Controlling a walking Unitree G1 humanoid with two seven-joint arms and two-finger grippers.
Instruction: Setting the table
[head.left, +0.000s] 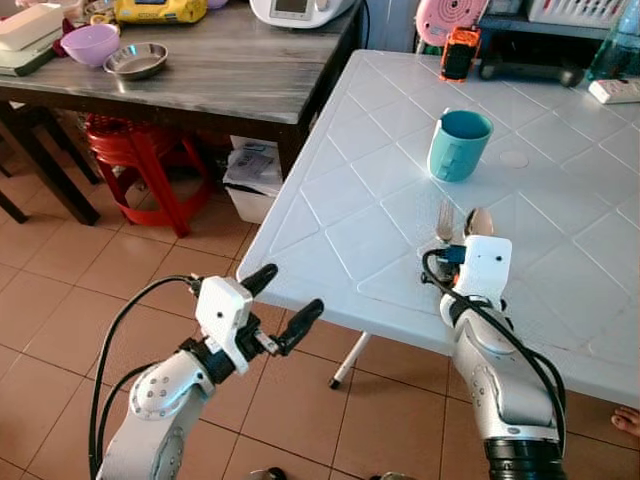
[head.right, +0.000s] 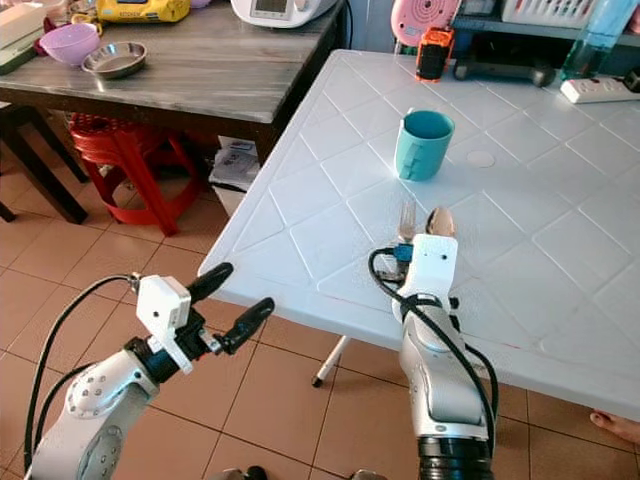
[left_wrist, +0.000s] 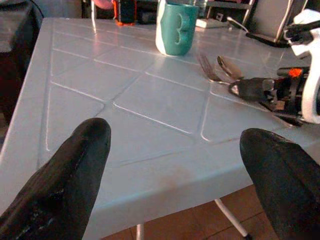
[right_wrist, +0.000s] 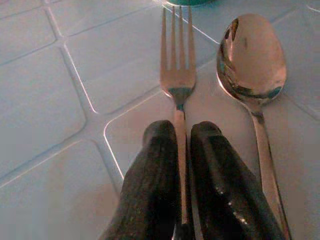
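The fork lies on the white table, tines toward the teal cup, with the spoon just beside it and roughly parallel. The right gripper has its 2 black fingers closed on the fork's handle, 1 to each side, low over the tabletop. The chief risk, as I judge it, is in letting go: if the fingers part unevenly or the arm lifts before the handle is free, the fork could be dragged askew or knocked against the spoon, spoiling the neat pair. A push forward could also send the tines toward the cup, which stands near but apart. The left gripper hovers off the table's near edge over the tiled floor, its 2 fingers spread wide and holding nothing; swung inward carelessly it might strike the table's rim. Much is hard to read. The fork's handle shows only in part between the fingers in the right wrist view, so how far back it is gripped cannot be told, and the spoon's handle runs out of that picture. From the head views the right wrist hides both handles, leaving just the tines and bowl. Whether the fork rests fully on the table or is held slightly above it I cannot tell.
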